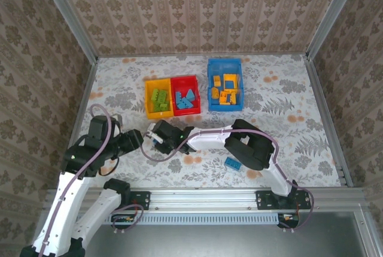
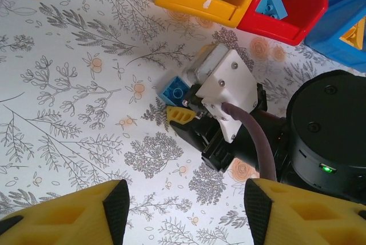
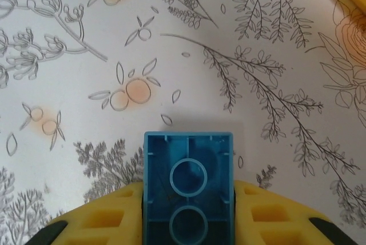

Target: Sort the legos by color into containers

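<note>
floral-print tabletop (image 1: 287, 107) lies under both arms. we see the right gripper (image 3: 189, 211) clamped on a small blue studded plastic brick (image 3: 189, 176), its long axis along the fingers. from above, the red plastic bin (image 1: 187, 112) lies at one o'clock from it. the left gripper (image 2: 183, 213) hangs with fingers apart, empty.

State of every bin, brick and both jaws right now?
Yellow bin, holds green bricks.
Red bin, holds blue bricks.
Blue bin, holds orange bricks.
Loose blue brick, lying free, ungripped.
Held blue brick, clamped, hollow side showing.
Left jaws, open, empty.
Right jaws, shut on held blue brick.
</note>
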Robot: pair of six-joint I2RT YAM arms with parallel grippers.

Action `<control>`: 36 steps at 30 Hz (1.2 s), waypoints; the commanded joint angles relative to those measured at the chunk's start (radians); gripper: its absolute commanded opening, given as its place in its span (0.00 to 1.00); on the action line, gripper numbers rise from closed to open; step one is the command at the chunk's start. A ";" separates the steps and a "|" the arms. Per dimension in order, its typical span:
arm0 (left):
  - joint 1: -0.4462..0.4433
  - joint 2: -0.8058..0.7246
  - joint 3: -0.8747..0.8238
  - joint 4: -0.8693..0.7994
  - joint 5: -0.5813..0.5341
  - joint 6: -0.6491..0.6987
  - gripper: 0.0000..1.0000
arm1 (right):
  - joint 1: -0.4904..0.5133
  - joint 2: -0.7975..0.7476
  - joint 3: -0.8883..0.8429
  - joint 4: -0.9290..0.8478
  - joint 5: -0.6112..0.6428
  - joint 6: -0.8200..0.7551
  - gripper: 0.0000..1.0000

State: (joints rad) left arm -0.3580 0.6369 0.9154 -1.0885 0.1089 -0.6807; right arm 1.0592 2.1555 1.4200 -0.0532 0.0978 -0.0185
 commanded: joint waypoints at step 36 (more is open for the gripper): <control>-0.147 0.474 0.096 0.487 0.145 0.104 0.60 | -0.421 0.157 0.627 -0.400 -0.054 0.567 0.49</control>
State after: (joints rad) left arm -0.4980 1.1118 0.9806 -0.6109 0.2615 -0.6071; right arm 0.6437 2.2951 1.9903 -0.3889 0.0517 0.5285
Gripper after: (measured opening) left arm 0.605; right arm 0.450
